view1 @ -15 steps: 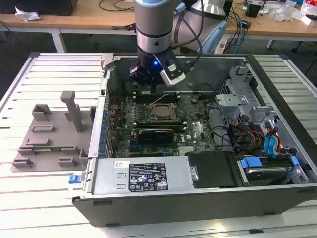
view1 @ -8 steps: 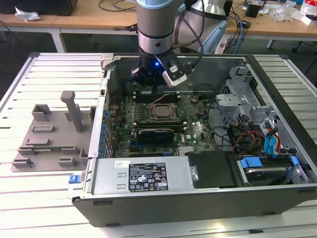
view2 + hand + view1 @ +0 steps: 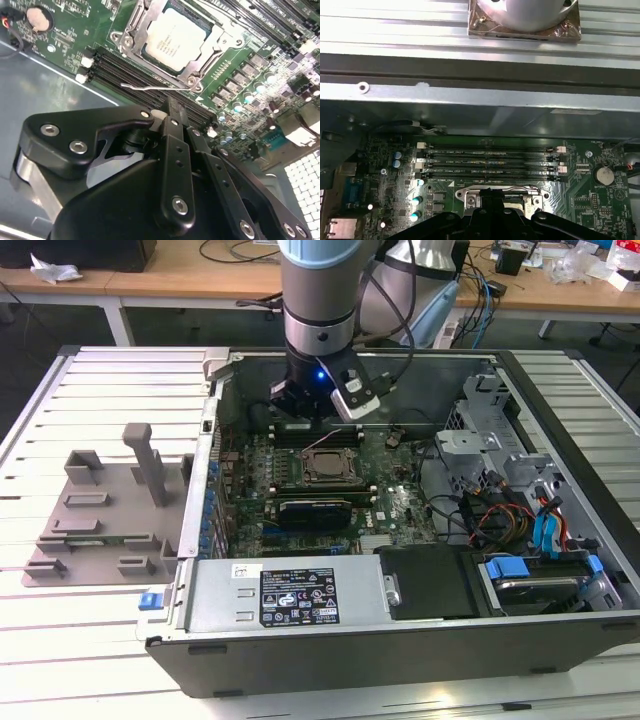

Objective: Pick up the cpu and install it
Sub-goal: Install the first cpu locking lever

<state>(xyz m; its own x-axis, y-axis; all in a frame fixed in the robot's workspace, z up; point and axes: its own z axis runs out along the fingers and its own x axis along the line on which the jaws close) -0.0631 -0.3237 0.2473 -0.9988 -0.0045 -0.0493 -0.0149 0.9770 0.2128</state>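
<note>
The cpu (image 3: pixel 175 39), a silvery square chip, lies flat in the black motherboard socket (image 3: pixel 131 34); the thin wire lever (image 3: pixel 155 88) beside the socket stands loose. In the exterior view the socket (image 3: pixel 325 468) sits mid-board inside the open computer case. My gripper (image 3: pixel 172 104) hovers over the memory slots just beside the socket, a little above the board. Its black fingers (image 3: pixel 175 150) are pressed together and hold nothing. In the first wrist view the gripper (image 3: pixel 490 192) covers part of the socket frame (image 3: pixel 470 199).
The case walls (image 3: pixel 215 440) ring the board. Memory slots (image 3: pixel 490 162) lie between the socket and the case's far wall. Drive cage and cables (image 3: pixel 510 510) fill the exterior view's right, a power supply (image 3: pixel 290 592) the front. A grey fixture plate (image 3: pixel 100 525) lies outside the case.
</note>
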